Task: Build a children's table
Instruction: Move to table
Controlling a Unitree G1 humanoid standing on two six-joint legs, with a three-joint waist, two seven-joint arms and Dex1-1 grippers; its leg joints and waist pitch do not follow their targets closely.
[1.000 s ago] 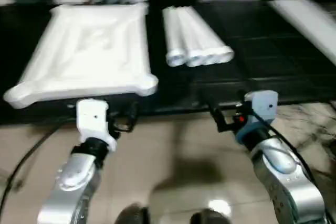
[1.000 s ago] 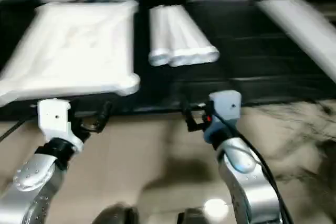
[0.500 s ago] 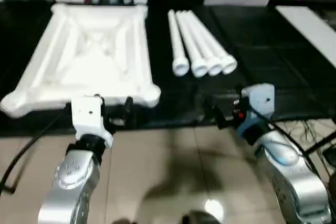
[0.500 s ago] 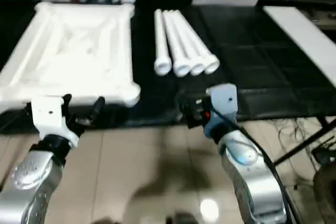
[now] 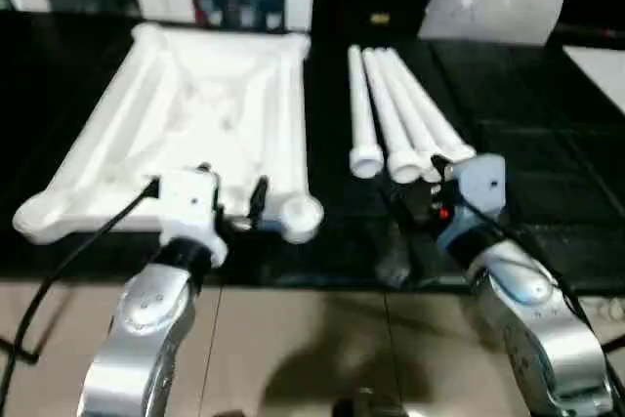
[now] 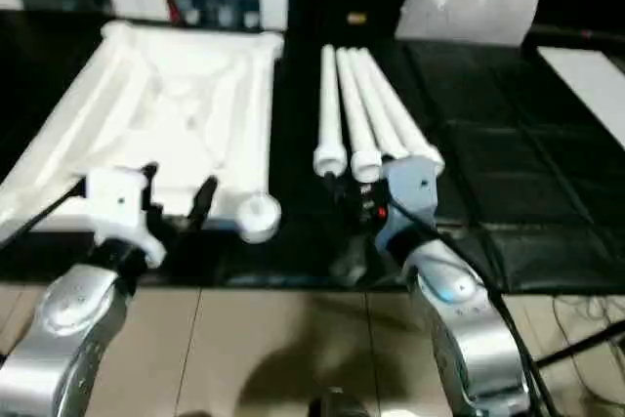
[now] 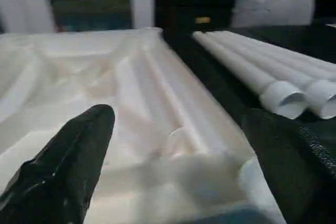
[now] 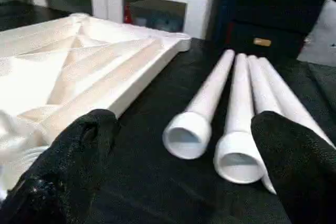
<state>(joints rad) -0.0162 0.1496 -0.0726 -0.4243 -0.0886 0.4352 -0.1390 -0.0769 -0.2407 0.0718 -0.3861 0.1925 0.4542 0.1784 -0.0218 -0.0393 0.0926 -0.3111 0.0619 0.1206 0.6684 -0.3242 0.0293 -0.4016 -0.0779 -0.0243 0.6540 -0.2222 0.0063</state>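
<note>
Approach done: both arms have come forward from over the floor to the black sheet-covered bench point(image 5: 547, 192), nothing grasped yet, so assembly hasn't started. Left gripper point(image 5: 207, 192) fingers spread wide, at the near edge of the white rectangular plastic table top point(image 5: 195, 114), which lies ribbed underside up, round corner sockets exposed. Right gripper point(image 6: 354, 204) also spread wide, empty, just short of the four long white tapered legs point(image 5: 395, 114) lying side by side beside the top, open ends toward the robot.
</note>
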